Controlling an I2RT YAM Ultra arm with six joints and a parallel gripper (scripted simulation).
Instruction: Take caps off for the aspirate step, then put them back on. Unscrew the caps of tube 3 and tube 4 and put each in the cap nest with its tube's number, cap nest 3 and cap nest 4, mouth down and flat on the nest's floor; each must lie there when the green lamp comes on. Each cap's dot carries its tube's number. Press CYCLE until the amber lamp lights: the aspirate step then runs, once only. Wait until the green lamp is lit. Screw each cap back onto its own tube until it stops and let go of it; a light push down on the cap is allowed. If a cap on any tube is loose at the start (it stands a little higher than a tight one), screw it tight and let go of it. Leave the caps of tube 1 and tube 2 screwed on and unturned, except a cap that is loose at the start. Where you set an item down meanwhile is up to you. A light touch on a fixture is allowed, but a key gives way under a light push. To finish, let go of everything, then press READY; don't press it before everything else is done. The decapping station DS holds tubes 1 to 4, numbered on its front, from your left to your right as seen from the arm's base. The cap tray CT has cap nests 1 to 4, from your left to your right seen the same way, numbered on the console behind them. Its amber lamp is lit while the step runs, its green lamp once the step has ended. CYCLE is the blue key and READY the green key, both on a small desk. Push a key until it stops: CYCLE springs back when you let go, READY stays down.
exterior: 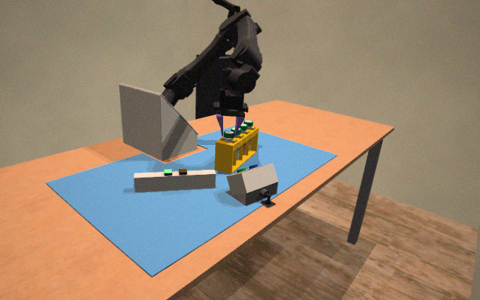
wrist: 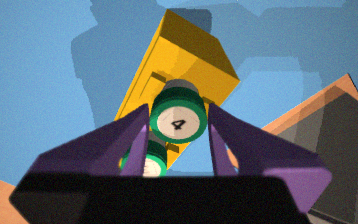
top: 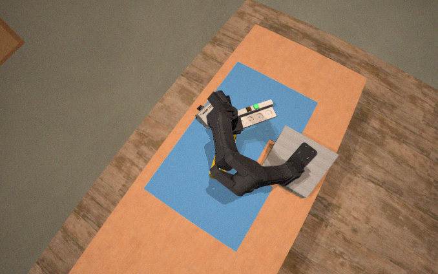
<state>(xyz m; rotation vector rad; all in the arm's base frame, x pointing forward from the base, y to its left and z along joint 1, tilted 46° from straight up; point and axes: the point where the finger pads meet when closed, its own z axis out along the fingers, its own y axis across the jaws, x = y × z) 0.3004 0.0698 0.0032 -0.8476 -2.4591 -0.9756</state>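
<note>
The yellow decapping station (exterior: pixel 226 156) (wrist: pixel 190 50) stands on the blue mat, with all its green caps on the tubes. Cap 4 (wrist: pixel 177 124) (exterior: pixel 229 134), with a white dot marked 4, sits on its tube at the end of the station. My gripper (wrist: pixel 178 111) (exterior: pixel 229 131) is open, with one purple finger on each side of cap 4 and a small gap on both sides. Cap 3 (wrist: pixel 147 162) is partly hidden behind my left finger. The cap tray (exterior: pixel 173 180) (top: pixel 258 115) shows empty round nests in the top view. Its green lamp (exterior: pixel 168 171) (top: pixel 256 106) is lit and its amber lamp (exterior: pixel 183 171) is dark.
The small grey key desk (exterior: pixel 253 182) stands in front of the station, with the green key (exterior: pixel 241 170) and the blue key (exterior: pixel 253 166) on top. The arm's grey wedge base (exterior: pixel 149 120) (top: pixel 310 161) rises behind the mat. The table edge runs close to the desk.
</note>
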